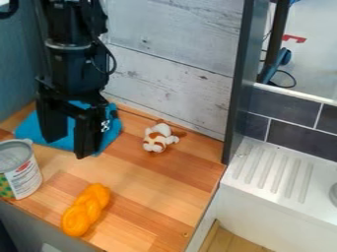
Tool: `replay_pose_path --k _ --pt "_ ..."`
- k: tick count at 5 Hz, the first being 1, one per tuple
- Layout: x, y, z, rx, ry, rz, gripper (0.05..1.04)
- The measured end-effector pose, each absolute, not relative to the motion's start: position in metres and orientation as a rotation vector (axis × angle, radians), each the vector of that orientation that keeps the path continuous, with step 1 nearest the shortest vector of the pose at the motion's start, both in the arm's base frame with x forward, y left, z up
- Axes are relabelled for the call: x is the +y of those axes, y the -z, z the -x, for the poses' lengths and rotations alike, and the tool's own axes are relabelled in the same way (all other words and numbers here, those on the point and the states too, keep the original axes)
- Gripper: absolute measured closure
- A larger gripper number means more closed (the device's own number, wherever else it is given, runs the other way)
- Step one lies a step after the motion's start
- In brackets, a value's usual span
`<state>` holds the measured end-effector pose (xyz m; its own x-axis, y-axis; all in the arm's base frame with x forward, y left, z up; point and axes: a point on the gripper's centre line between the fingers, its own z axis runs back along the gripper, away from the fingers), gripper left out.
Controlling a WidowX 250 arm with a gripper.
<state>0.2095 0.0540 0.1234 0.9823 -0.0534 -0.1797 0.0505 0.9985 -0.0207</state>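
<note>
Blue cloth (27, 132) is at the table's (154, 189) back left corner, pincer (68, 146) right over it, fingers spread wide, nothing gripped; can't tell if the tips touch fabric. I'd go down gently, bunch up a fold, then squeeze, since flat cloth probably slips. Plush toy's (158, 138) near the back edge, can (21, 172) and orange twisty thing (85, 209) up front.

Camera looks down aslant at the counter (164, 184).
</note>
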Motion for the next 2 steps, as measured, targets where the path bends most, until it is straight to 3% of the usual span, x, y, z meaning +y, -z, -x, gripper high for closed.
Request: replay_pose_path --k 1,2 --pt "0.053 -0.118 -0.208 0.198 0.056 0.020 0.087" --pt "0.054 -0.101 -0.208 0.154 0.055 0.004 0.087"
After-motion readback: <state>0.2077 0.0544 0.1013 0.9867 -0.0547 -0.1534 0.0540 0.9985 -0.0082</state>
